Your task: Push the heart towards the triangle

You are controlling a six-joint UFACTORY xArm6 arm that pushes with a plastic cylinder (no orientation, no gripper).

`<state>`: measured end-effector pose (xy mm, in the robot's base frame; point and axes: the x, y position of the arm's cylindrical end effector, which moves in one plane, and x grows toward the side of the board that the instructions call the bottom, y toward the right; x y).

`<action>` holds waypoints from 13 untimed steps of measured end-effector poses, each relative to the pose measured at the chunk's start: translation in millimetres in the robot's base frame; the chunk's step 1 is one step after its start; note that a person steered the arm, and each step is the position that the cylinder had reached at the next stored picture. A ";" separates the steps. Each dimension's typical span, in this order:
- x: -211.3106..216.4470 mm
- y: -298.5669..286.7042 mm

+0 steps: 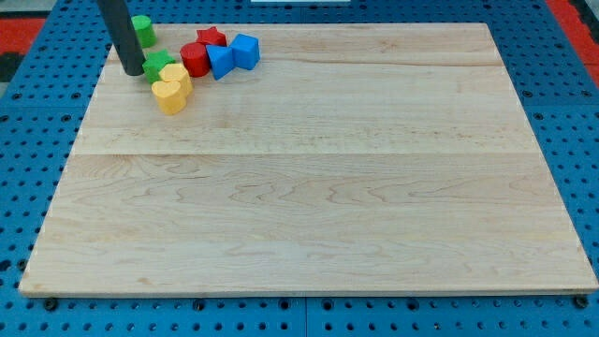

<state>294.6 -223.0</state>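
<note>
The yellow heart (168,95) lies near the board's top left. A yellow block (177,77) touches it just above. The blue triangle (220,61) lies to the upper right of the heart, beside a blue cube (245,51). My tip (132,72) stands at the view's left of the cluster, left of a green star (157,65) and up-left of the heart, apart from the heart.
A red cylinder (195,59) sits between the green star and the blue triangle. A red star (211,37) lies above it. A green block (142,30) sits at the top edge, partly behind the rod. The wooden board (309,187) rests on a blue pegboard.
</note>
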 end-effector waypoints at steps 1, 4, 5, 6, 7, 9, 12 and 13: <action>0.0 16.6; 57.2 -1.9; 56.5 45.6; 57.2 103.9; 65.6 119.9; 123.3 127.0; 76.0 196.3; 85.3 199.9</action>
<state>379.9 -23.1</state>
